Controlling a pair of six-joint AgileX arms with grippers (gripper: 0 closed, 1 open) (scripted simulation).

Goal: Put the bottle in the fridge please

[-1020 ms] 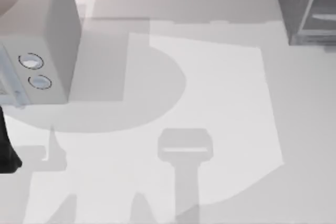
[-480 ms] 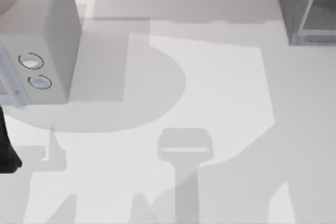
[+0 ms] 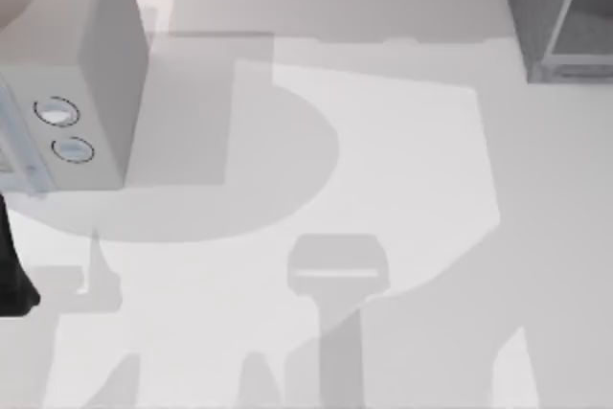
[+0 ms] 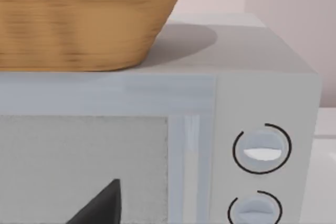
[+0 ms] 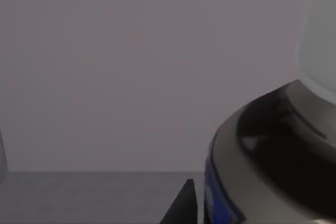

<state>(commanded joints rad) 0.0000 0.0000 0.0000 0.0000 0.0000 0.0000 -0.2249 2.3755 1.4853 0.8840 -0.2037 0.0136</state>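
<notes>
Grey-white surface (image 3: 402, 170), bare in the middle, crossed by soft shadows, one shaped like a flat head on a stalk.

Fridge (image 3: 556, 11) at the far right corner in the top view: dark grey box, pale frame edge, partly cut off by the picture's border.

Light grey box with two round dials (image 3: 67, 74) at the far left. In the left wrist view the same box (image 4: 157, 145) fills the lower part, a woven basket (image 4: 84, 19) sitting on its roof.

Left arm (image 3: 11, 270): a dark sliver at the top view's left edge, just in front of the dialled box. A dark wedge of the left tool (image 4: 100, 205) shows against the box's front; cannot tell how its fingers stand.

Right wrist view: bottle (image 5: 273, 150) very close, white cap above a dark shoulder, a blue strip of label at its side, plain mauve-grey wall and darker grey surface behind it. One dark fingertip of the right tool (image 5: 181, 205) just beside the bottle; whether it grips the bottle, cannot tell.
</notes>
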